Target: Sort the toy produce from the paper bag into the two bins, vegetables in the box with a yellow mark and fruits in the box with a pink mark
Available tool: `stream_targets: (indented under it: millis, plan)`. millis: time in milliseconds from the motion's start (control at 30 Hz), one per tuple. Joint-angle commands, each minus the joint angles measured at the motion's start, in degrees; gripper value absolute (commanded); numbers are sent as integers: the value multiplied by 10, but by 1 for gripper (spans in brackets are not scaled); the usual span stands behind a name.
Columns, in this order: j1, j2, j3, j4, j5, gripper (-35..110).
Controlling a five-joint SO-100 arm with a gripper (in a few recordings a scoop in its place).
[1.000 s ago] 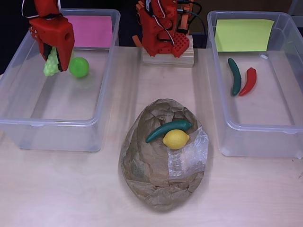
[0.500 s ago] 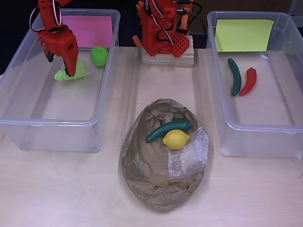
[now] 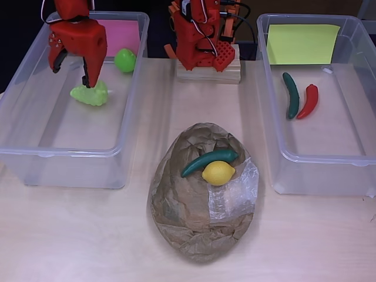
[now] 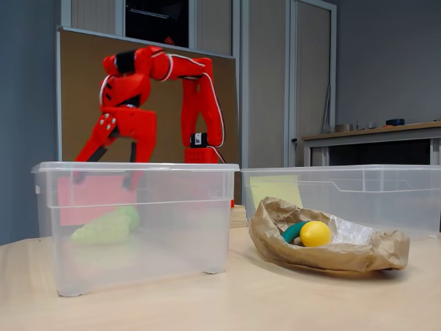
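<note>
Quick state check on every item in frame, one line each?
pincer: open, above the grapes
grapes: lying in pink-marked bin
green ball fruit: same bin
lemon, green pepper: on paper bag
cucumber, red chili: in yellow-marked bin

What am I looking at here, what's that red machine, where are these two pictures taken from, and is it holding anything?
The red machine is a small robot arm; its gripper hangs open over the left bin, holding nothing. One picture looks straight down from above, the other looks across the table from low at the side. That bin has a pink mark and holds pale green toy grapes and a green ball. The right bin has a yellow mark, with a dark green vegetable and a red pepper. On the crumpled paper bag between them lie a lemon and another green vegetable.
</note>
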Motion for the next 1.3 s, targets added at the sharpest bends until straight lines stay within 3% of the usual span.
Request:
stream_targets:
  millis: [0,433,700,900,1267]
  plan:
    - [-54,78,-18,41,6,36]
    - [-373,177,-67,30,31,34]
    - [-519,128,31,-28,111,34]
    - [-587,68,76,-80,151,34]
    - [-621,-26,120,-145,33,39]
